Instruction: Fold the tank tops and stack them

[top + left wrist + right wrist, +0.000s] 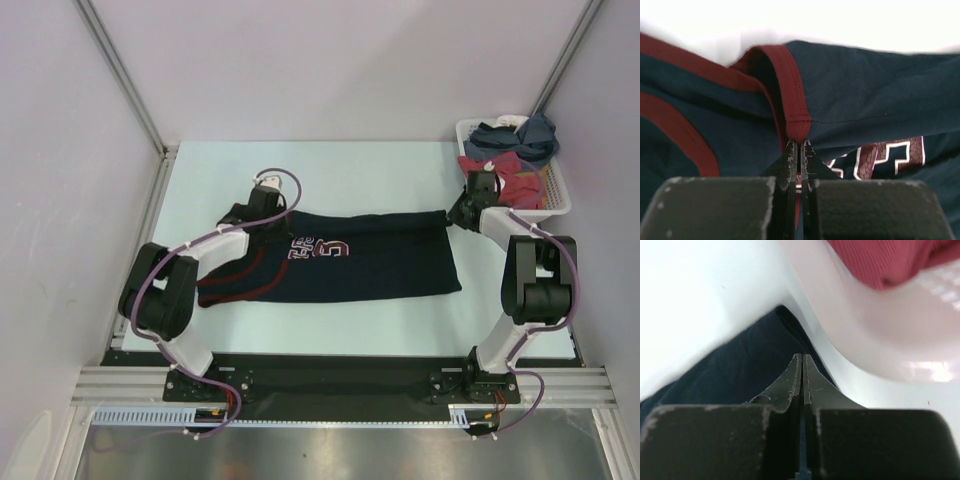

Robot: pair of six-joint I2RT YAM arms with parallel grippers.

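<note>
Left gripper (801, 146) pinches navy tank top (380, 265) by its far underarm trim; right gripper (802, 359) clamps the three o'clock corner

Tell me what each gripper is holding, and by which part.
Both hold the navy tank top: the left gripper pinches the red-trimmed armhole edge at the underarm, the right gripper pinches the hem's far corner.

Navy tank top (380, 268): matt knit cloth, stitched red trim. Basket (556, 195): glossy white plastic. Bench (380, 170): smooth, pale.
</note>
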